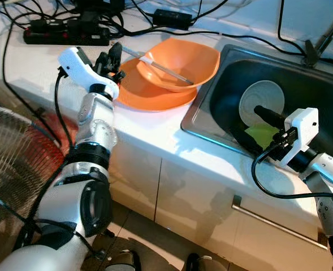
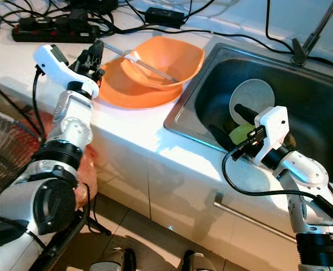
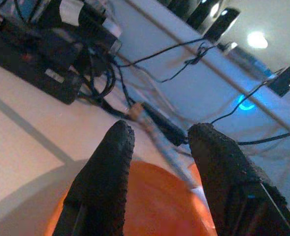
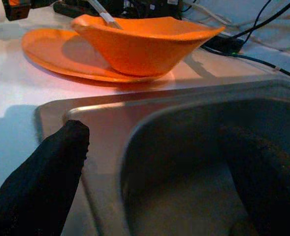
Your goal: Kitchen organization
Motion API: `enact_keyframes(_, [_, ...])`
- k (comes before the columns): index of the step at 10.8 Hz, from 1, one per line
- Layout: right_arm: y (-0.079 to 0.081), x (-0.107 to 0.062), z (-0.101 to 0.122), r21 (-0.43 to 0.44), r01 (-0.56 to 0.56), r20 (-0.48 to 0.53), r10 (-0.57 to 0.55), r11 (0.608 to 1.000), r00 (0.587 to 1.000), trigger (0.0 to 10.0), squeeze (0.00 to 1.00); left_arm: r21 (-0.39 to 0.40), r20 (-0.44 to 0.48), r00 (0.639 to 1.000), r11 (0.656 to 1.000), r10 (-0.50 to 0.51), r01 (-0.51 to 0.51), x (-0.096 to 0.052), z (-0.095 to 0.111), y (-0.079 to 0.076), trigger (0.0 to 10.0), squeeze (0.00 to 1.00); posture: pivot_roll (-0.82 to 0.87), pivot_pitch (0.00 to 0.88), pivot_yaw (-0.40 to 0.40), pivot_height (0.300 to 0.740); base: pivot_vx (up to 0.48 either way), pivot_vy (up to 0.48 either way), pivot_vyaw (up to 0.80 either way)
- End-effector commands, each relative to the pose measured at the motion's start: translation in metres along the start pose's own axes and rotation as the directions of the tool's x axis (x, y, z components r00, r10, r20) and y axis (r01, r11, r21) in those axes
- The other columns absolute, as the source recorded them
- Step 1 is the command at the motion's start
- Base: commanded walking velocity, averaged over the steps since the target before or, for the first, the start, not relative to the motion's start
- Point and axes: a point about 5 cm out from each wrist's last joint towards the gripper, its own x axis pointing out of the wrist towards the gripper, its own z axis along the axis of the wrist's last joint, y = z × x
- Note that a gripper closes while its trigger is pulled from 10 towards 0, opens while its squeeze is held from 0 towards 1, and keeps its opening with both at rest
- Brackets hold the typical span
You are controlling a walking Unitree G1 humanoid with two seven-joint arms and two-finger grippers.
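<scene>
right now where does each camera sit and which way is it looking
Left eye: on the head, looking forward and down at the counter, orange bowl on an orange plate, and sink; both arms show.
Right eye: beside it, same scene, shifted a little.
Left wrist: on the left arm, looking along the open left claw over the plate toward the power strip.
Right wrist: on the right arm, looking along the open right claw across the sink rim toward the bowl.
Shared: the bowl and plate show in all four.
</scene>
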Motion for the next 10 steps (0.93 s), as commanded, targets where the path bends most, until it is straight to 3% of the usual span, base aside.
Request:
enact_keyframes(1, [0.0, -0.002, 0.0, -0.004, 0.0, 0.002, 0.0, 1.0, 1.0, 10.0, 0.0, 0.012, -0.039, 0.999, 1.0, -0.001, 0.002, 0.0, -0.003, 0.002, 10.0, 0.0, -0.01, 0.157, -0.018, 0.74, 0.0, 0.0, 0.0])
enact_keyframes(10, [0.006, -0.01, -0.001, 0.006, 0.001, -0.015, -0.001, 1.0, 1.0, 10.0, 0.0, 0.029, -0.065, 0.996, 0.998, -0.053, 0.055, 0.015, 0.013, -0.008, 10.0, 0.0, -0.04, 0.2, -0.021, 0.74, 0.0, 0.0, 0.0])
